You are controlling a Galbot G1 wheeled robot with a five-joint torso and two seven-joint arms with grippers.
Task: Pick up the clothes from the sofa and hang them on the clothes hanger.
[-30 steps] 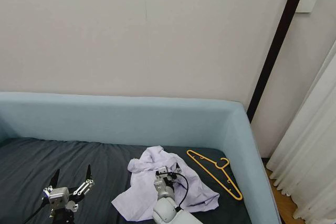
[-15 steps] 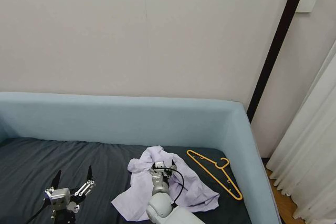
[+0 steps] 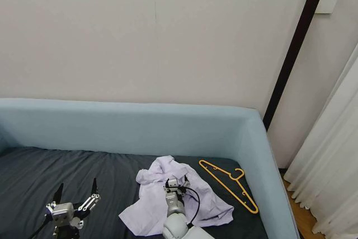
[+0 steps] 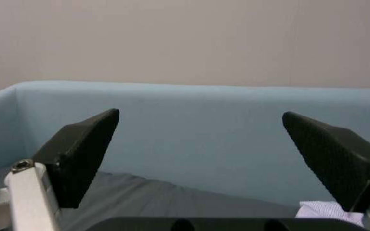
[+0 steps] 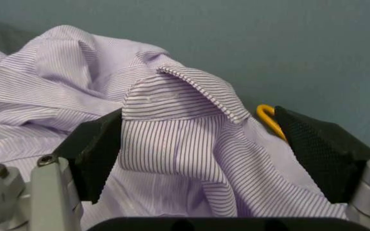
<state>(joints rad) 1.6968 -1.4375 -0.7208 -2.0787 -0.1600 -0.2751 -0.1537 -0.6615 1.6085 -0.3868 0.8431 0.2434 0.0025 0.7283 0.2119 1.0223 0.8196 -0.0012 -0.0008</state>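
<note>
Nearest, the left tool hangs low over the dark grey seat of the sofa, released, its two fingers spread wide with nothing between them. In the left wrist view a corner of the shirt shows just past one finger. The right tool is off to the left tool's right, down over the crumpled lavender striped shirt. It is released too, its fingers splayed to either side of a raised fold of collar. The right wrist view shows that fold standing in the gap between them. Whether the pads touch the cloth cannot be told. Just beyond the right tool, at the shirt's far edge, the orange hanger lies flat on the seat, and one end peeks out behind the collar. Past both tools rises the light blue backrest, then the pale wall.
</note>
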